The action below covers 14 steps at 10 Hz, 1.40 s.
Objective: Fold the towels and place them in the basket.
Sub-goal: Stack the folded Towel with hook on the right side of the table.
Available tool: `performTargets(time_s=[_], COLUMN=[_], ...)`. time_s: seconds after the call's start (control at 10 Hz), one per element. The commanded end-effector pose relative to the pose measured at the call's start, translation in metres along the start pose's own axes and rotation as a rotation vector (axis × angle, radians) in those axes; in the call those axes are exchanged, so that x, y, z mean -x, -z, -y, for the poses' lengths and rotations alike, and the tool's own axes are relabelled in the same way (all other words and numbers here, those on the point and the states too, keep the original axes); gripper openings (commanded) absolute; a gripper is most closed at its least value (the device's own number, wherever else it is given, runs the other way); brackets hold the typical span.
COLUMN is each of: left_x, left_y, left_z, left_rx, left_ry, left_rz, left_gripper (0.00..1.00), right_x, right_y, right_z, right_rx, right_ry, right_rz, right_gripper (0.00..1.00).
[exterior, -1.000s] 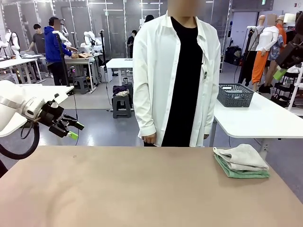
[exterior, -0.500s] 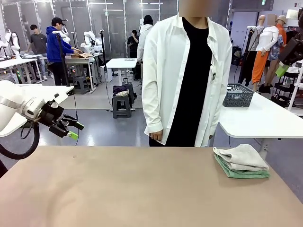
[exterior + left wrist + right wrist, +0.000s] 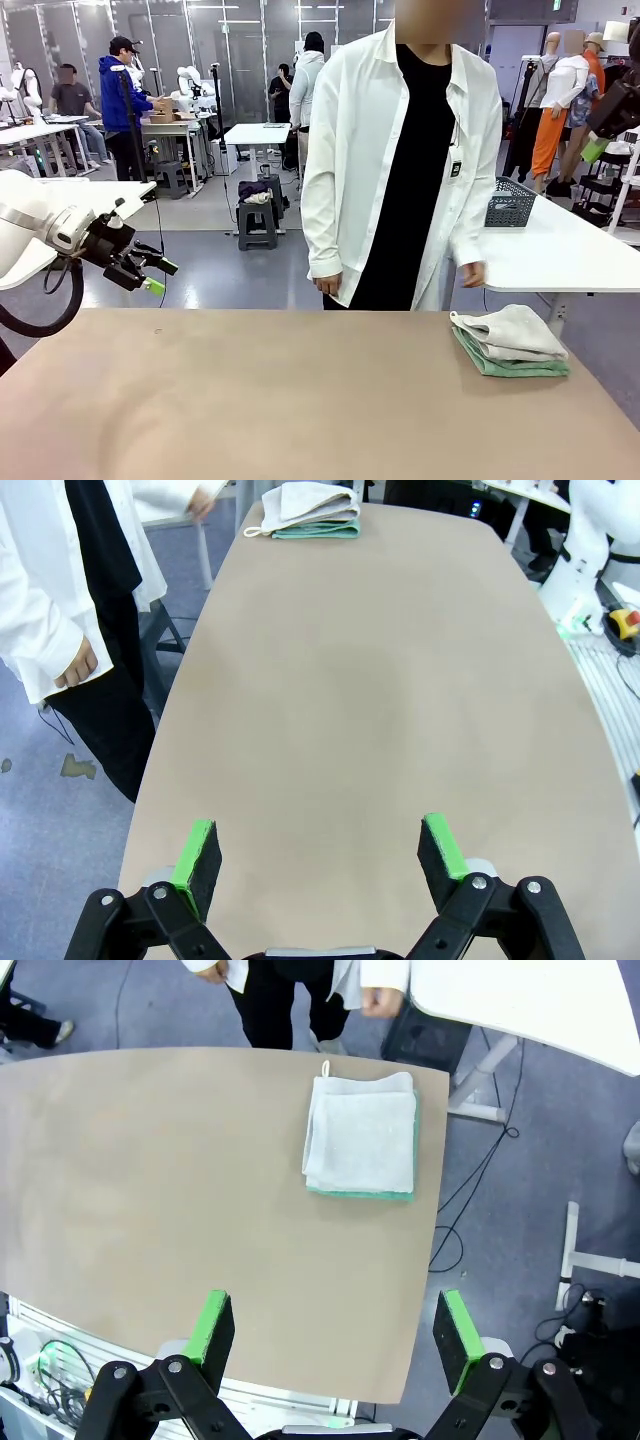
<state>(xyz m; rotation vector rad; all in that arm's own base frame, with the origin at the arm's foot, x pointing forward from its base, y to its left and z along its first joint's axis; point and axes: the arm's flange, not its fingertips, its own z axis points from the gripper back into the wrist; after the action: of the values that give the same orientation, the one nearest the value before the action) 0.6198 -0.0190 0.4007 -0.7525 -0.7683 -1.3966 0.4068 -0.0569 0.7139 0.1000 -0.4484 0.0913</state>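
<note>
Our left gripper (image 3: 150,276) hangs off the left end of the table (image 3: 300,400), its jaws spread wide and holding nothing; in the left wrist view the two green pads (image 3: 197,848) stand well apart over bare tabletop. Our right gripper (image 3: 330,1335) is likewise spread and empty, looking down at a slant from high above the table's near edge.

Beyond our fingers the tan surface runs clear to the towels (image 3: 508,341). They lie stacked near the right far corner, the cream towel (image 3: 512,331) folded on top of the green towel (image 3: 505,366), whose edge peeks out along the near and right sides (a small hanging loop sticks out at the far end, seen from the right wrist). Both grippers are well apart from the stack.

Across the table we see a person (image 3: 400,160) in a long white coat over black, standing at the far edge. One hand (image 3: 327,285) hangs by the coat hem; the other hand (image 3: 472,274) is near the edge of a white side table (image 3: 570,255). The basket (image 3: 512,202) sits on that side table, partly hidden behind the person's sleeve, well apart from the towels.
</note>
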Motion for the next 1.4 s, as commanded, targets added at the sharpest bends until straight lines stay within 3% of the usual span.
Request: performTargets(time_s=[0.0,1.3], left_x=[-0.0016,-0.0016], left_y=[0.0004,0.0004], left_z=[0.0022,0.0022], left_rx=[-0.006,-0.006], left_ry=[0.001,0.001], left_rz=[-0.003,-0.003], left_gripper=[1.00,1.00], right_x=[-0.0008,-0.0008], right_y=[-0.0016,-0.0016], right_z=[-0.0007,-0.0007], right_rx=[-0.004,-0.004], right_ry=[0.012,0.012], right_rz=[-0.006,-0.006], right_gripper=[1.00,1.00])
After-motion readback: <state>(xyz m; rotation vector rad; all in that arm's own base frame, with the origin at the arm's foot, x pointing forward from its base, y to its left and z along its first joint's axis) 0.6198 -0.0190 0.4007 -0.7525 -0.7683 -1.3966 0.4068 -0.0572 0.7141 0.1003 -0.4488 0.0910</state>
